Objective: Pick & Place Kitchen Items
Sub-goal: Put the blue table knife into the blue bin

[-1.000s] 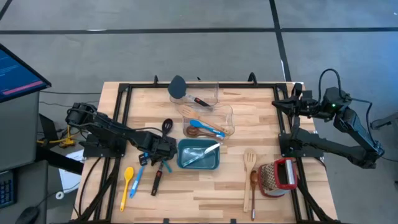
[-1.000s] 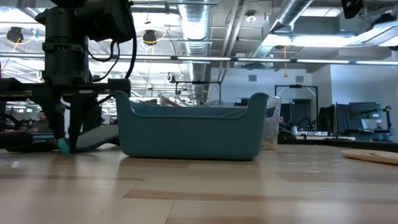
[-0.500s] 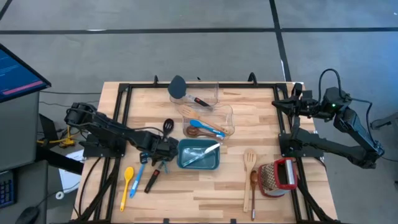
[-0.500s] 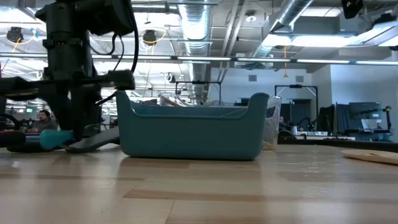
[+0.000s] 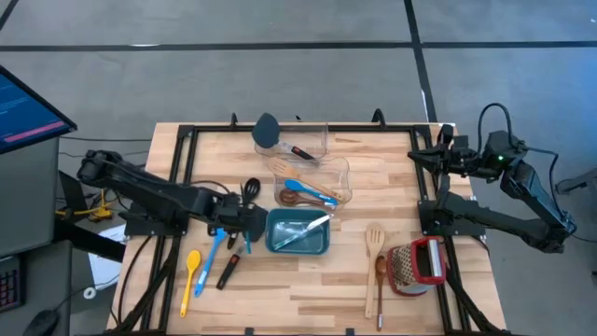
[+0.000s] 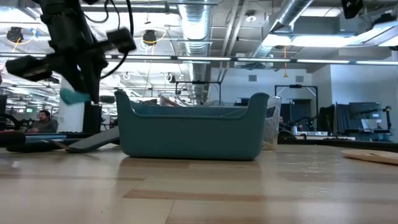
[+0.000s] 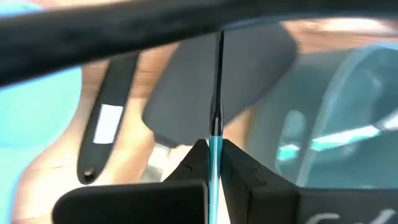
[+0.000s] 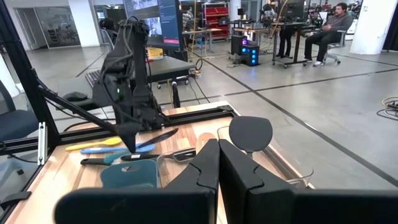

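My left gripper (image 5: 240, 233) hangs above the table just left of the teal bin (image 5: 297, 231), shut on a slim utensil (image 7: 215, 149) that is teal at the fingers and black beyond them. Its teal end (image 6: 74, 96) shows in the air in the low view. On the wood below lie a black-handled utensil (image 5: 227, 271), a blue spoon (image 5: 207, 266), a yellow spoon (image 5: 189, 273) and a black ladle (image 5: 250, 189). My right gripper (image 8: 217, 165) waits shut and level at the table's far right (image 5: 420, 155). My left gripper pinches the utensil's thin teal part (image 7: 215, 163) between its two fingers, which slant steeply down from the table's left. In the wrist view the utensil shows edge-on and runs straight on away from the fingers. It is lifted clear of the table.
A clear container (image 5: 312, 173) behind the bin holds several utensils, with a black spatula (image 5: 268, 131) at its far end. A slotted wooden spatula (image 5: 374, 243), a wooden spoon (image 5: 380, 280) and a red-and-white object (image 5: 417, 264) lie near right. Bare wood lies along the near edge.
My left gripper has shut on the teal part at table height, then risen well clear of the wood and rolled, carrying it up. The black-handled utensil beside it has swung and slid a little toward the table's left.
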Robot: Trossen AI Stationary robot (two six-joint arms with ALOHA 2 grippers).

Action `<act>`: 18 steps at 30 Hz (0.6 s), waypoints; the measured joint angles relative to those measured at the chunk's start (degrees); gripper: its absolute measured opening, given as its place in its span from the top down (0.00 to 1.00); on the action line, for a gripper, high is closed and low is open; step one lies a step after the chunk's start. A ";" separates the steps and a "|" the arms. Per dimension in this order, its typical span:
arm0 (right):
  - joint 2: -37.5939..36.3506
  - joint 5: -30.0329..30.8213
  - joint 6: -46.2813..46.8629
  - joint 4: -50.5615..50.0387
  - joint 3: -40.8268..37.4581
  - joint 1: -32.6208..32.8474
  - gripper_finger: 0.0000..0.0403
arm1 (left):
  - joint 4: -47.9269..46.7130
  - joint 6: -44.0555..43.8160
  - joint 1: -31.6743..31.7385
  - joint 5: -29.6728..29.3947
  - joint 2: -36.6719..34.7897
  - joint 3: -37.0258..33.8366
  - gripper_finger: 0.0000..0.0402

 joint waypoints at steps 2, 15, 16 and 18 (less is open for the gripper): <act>0.00 0.00 0.50 -0.04 0.00 0.00 1.00 | -0.90 2.40 -0.12 -0.07 -2.46 0.00 0.99; 0.00 0.47 1.83 0.08 0.00 0.00 1.00 | 5.17 21.35 0.01 -14.78 -15.46 0.00 0.99; 0.00 1.24 2.43 0.08 0.00 0.00 1.00 | 7.71 23.53 0.01 -16.13 -15.74 0.00 0.99; 0.01 3.43 3.66 0.07 0.00 0.00 1.00 | 12.57 27.59 0.25 -17.43 -15.99 0.02 0.99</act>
